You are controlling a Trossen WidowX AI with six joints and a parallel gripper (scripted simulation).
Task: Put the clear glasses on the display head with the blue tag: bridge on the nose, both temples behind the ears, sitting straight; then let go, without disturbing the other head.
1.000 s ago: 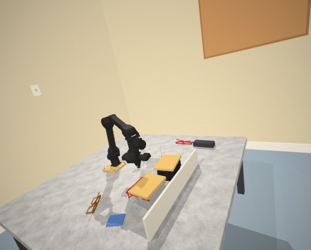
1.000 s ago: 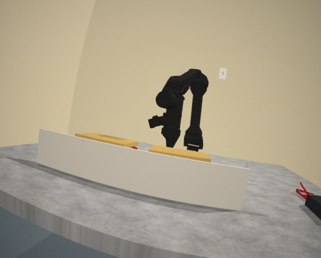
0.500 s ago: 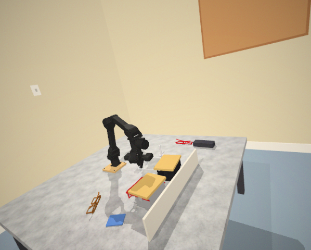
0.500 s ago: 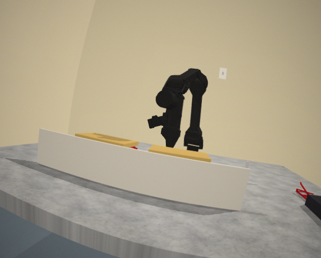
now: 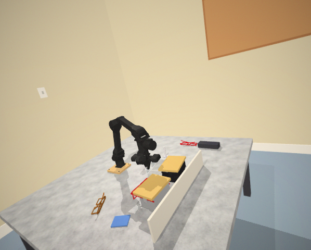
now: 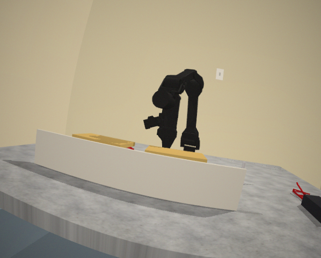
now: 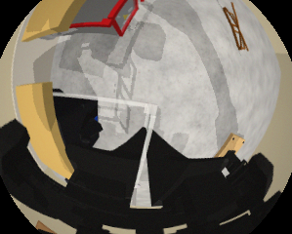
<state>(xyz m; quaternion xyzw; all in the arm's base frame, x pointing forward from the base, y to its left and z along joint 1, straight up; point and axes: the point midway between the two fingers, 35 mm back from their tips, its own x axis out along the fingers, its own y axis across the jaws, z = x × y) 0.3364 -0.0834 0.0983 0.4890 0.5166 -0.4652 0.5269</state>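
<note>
The clear glasses [image 7: 149, 117] are thin and pale; in the top view they show faintly below the fingers. My gripper [image 5: 148, 168] [image 6: 166, 147] [image 7: 146, 131] is shut on their front frame. One temple reaches left in the wrist view, toward the black head. The black head [image 5: 172, 176] [image 7: 72, 114] carries the blue tag [image 7: 96, 118] and has a yellow slab [image 5: 172, 163] [image 6: 175, 153] above it. The glasses are in front of this head; whether they touch it, I cannot tell. The grey head beside it wears red glasses [image 5: 133, 194] [image 7: 92, 23]. The far temple is hidden.
A long white panel [image 5: 177, 195] [image 6: 138, 169] stands behind both heads. A clear upright piece [image 5: 165, 151] stands beyond the black head. Brown glasses [image 5: 98, 205] [image 7: 235, 27], a blue cloth [image 5: 120, 221], loose red glasses [image 5: 188, 143] and a black case [image 5: 208, 145] [image 6: 317, 206] lie on the table.
</note>
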